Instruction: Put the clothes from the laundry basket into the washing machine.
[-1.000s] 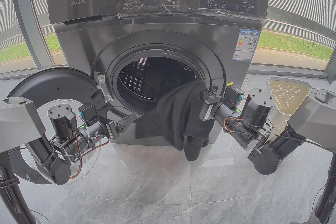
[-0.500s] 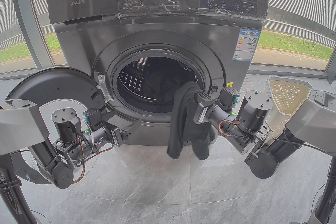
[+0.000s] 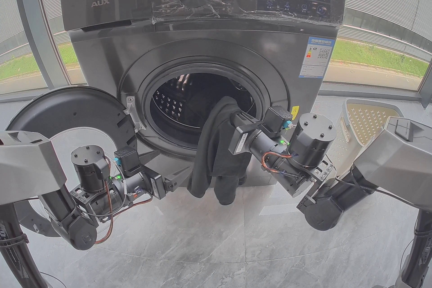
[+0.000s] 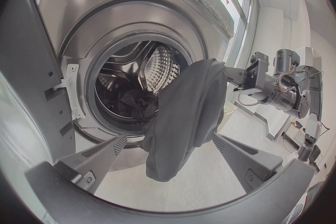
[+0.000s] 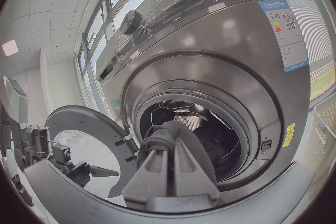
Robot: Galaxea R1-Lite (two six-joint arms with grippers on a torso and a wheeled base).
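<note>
Black garment (image 3: 216, 145) hangs pinched between right jaws before washing machine (image 3: 112, 55); left jaws spread.

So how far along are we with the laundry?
Done: door open, dark clothes already in the drum. In hand: right gripper shut on a black garment at the opening, mostly hanging outside. Remaining: push it in; the laundry basket shows no clothes where visible.

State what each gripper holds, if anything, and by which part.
The right gripper pinches the black garment at a bunched fold near its top. The left gripper is open and empty.
</note>
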